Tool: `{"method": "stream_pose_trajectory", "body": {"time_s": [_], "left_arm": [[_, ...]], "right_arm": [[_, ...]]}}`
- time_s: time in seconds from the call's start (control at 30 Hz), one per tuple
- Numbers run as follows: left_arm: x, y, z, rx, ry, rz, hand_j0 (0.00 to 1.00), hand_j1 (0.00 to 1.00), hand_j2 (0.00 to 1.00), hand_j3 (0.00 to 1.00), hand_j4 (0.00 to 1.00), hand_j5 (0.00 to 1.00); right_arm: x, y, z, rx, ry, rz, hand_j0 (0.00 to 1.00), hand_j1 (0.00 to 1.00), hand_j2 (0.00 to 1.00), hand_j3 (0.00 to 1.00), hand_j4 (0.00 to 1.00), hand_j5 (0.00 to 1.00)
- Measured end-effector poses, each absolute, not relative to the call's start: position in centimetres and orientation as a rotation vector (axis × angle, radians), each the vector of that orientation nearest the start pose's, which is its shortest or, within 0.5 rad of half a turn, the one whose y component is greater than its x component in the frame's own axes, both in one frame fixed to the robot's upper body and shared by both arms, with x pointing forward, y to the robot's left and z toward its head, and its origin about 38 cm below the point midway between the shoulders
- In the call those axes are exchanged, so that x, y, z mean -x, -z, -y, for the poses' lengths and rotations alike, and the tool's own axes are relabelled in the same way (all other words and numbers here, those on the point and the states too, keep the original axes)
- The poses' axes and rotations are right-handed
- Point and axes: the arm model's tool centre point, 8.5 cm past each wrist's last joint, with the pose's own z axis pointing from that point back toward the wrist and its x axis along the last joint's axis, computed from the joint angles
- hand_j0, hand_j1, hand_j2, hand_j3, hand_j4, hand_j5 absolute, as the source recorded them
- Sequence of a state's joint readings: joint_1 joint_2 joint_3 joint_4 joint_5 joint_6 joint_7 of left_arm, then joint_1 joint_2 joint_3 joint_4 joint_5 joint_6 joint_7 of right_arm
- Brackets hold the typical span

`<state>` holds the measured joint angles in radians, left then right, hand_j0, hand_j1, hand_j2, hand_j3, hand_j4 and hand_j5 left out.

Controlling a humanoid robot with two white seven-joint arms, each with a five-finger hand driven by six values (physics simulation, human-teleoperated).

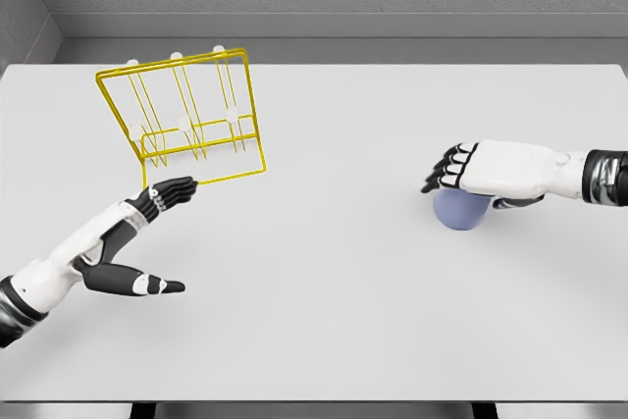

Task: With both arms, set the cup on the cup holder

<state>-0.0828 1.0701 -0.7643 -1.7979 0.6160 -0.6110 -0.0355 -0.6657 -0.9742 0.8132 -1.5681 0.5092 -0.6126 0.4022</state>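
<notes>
White table point(324, 282), flat, pale, fills most of the view; grey wall behind its far edge. Yellow wire cup holder point(186, 120) stands on the far left part, white-tipped pegs upright. Pale blue cup point(461, 211) sits on the right side, well apart from the holder, apparently mouth-down, top partly hidden.

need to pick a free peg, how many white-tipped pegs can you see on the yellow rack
6 on the yellow rack: three along the top back edge, at, and three lower down in front, at. All are free; thin wires may hide more.
</notes>
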Motion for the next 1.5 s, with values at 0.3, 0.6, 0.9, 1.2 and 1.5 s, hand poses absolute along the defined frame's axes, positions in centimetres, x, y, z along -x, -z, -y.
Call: {"method": "stream_pose_trajectory", "body": {"time_s": [0.3,0.6,0.9,1.2,1.5], "left_arm": [[-29.5,-14.1,-30.4,0.423,0.822,1.669,1.0,1.0,1.0,1.0,1.0,1.0],[-29.6,-13.4,-30.0,0.413,0.825,1.619,1.0,1.0,1.0,1.0,1.0,1.0],[-30.4,-13.3,-30.2,0.379,0.834,1.583,1.0,1.0,1.0,1.0,1.0,1.0],[-30.6,-12.9,-30.0,0.369,0.836,1.556,1.0,1.0,1.0,1.0,1.0,1.0],[-30.8,-12.8,-29.8,0.37,0.83,1.551,1.0,1.0,1.0,1.0,1.0,1.0]], "right_arm": [[-40.1,-20.0,30.6,-0.565,3.099,-1.722,0.64,0.64,0.64,0.64,0.64,0.64],[-40.2,-20.3,30.8,-0.586,3.101,-1.683,0.61,0.61,0.61,0.61,0.61,0.61],[-40.2,-22.1,30.4,-0.626,3.061,-1.654,0.6,0.6,0.6,0.6,0.6,0.6],[-39.0,-25.2,28.1,-0.639,2.943,-1.624,0.6,0.6,0.6,0.6,0.6,0.6],[-38.9,-27.1,25.8,-0.633,2.837,-1.665,0.6,0.6,0.6,0.6,0.6,0.6]]}}
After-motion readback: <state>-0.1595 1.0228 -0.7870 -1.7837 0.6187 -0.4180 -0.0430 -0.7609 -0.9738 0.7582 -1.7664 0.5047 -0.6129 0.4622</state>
